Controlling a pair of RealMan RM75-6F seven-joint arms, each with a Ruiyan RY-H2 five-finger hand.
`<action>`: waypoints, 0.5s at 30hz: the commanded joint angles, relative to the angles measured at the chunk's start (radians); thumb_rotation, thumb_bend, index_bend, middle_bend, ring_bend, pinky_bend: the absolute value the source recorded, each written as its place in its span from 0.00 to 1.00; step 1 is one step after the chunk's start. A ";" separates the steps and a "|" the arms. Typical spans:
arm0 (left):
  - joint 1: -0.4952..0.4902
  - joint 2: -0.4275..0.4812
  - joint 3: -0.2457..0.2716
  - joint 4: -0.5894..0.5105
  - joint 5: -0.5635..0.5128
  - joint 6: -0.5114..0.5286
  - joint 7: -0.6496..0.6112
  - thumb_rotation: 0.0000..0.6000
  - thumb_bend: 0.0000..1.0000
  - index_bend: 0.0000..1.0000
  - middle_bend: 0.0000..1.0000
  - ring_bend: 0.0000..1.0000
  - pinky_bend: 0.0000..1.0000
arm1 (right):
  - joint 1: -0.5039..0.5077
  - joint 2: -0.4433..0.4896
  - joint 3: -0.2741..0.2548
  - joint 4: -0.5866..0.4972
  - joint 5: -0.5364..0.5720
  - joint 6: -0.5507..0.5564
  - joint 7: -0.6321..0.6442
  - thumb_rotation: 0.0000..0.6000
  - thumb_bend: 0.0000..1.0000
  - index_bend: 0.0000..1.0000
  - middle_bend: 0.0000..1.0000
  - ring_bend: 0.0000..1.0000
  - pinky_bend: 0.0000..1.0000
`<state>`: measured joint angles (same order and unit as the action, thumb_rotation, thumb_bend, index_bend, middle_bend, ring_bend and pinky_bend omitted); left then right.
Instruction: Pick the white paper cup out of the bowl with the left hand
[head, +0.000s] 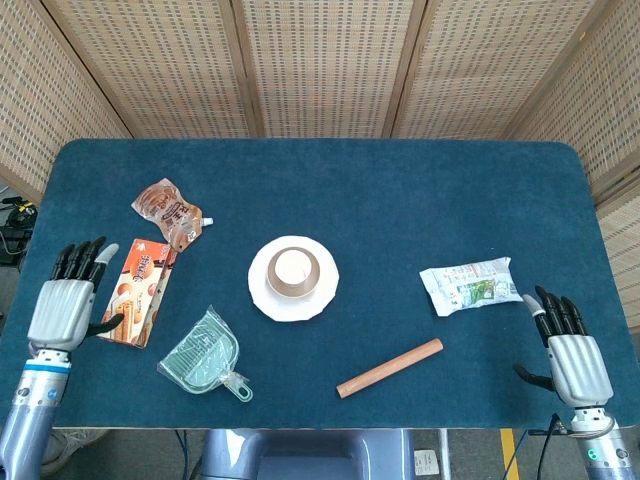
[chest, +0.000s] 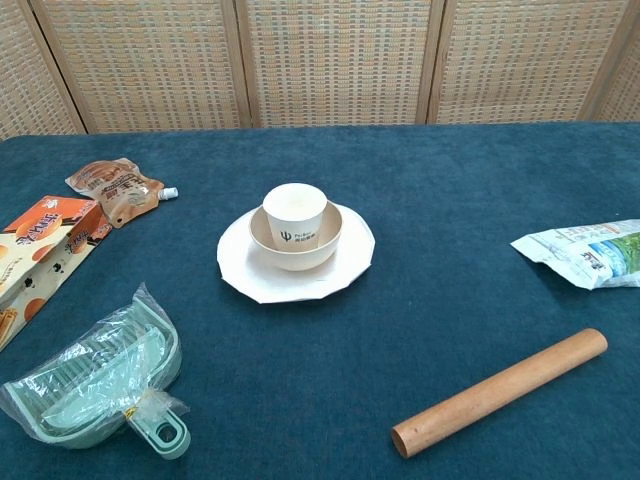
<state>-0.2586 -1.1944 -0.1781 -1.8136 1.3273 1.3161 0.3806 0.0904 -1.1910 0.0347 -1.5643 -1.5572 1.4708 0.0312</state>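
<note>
A white paper cup (head: 293, 268) (chest: 294, 213) with a small dark logo stands upright in a beige bowl (head: 294, 282) (chest: 297, 247), which sits on a white plate (head: 264, 298) (chest: 240, 270) near the table's middle. My left hand (head: 70, 299) shows in the head view at the table's left edge, fingers spread, holding nothing, well left of the cup and beside the orange box. My right hand (head: 568, 347) is at the front right corner, also spread and empty. Neither hand appears in the chest view.
An orange snack box (head: 138, 290) (chest: 38, 246) and a brown pouch (head: 166, 212) (chest: 113, 188) lie left. A green dustpan in plastic (head: 205, 356) (chest: 100, 382) sits front left. A wooden rolling pin (head: 389, 367) (chest: 500, 392) and a white-green packet (head: 469, 285) (chest: 584, 251) lie right.
</note>
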 joint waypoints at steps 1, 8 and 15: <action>-0.117 -0.009 -0.072 -0.028 -0.114 -0.138 0.062 1.00 0.17 0.14 0.00 0.00 0.00 | 0.004 0.003 0.004 0.004 0.015 -0.013 0.013 1.00 0.13 0.00 0.00 0.00 0.00; -0.322 -0.082 -0.141 0.009 -0.338 -0.311 0.201 1.00 0.17 0.22 0.00 0.00 0.00 | 0.010 0.007 0.018 0.023 0.042 -0.029 0.055 1.00 0.13 0.00 0.00 0.00 0.00; -0.518 -0.192 -0.167 0.087 -0.532 -0.372 0.339 1.00 0.17 0.19 0.00 0.00 0.00 | 0.021 0.005 0.037 0.065 0.086 -0.062 0.110 1.00 0.13 0.00 0.00 0.00 0.00</action>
<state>-0.7074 -1.3342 -0.3270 -1.7679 0.8605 0.9756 0.6619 0.1086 -1.1857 0.0674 -1.5058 -1.4772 1.4156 0.1336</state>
